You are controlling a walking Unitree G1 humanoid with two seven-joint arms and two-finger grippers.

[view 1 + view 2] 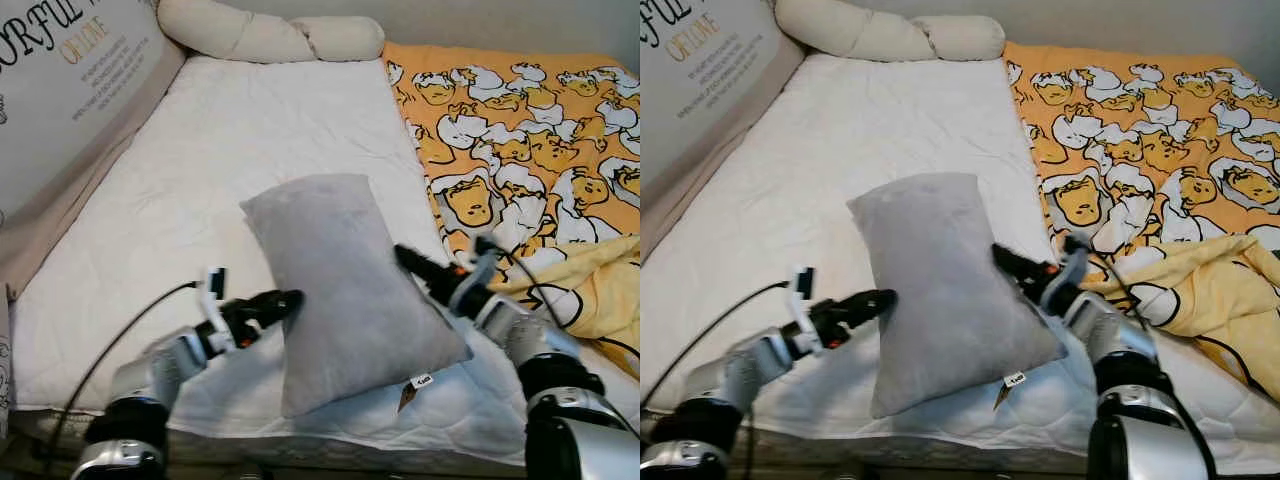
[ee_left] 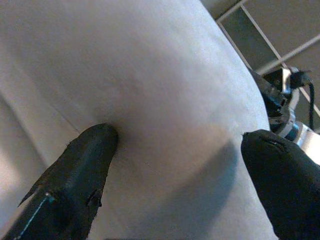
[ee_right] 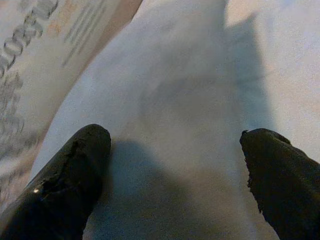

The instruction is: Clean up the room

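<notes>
Grey pillow (image 1: 345,290) lying between spread left claw (image 1: 283,303), right claw (image 1: 408,258); duck blanket (image 1: 520,150) beside.

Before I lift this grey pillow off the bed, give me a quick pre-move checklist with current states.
1. Left gripper against the grey pillow: not yet, near its left side.
2. Right gripper against the pillow's right side: not yet.
3. Both sets of fingers spread, pressing rather than pinching: spread, not pressing yet.
4. Squeeze firm enough to hold: cannot tell.
5. Pillow free of the yellow duck blanket: ok, apart.
6. Left arm's black cable unsnagged: cannot tell.
</notes>
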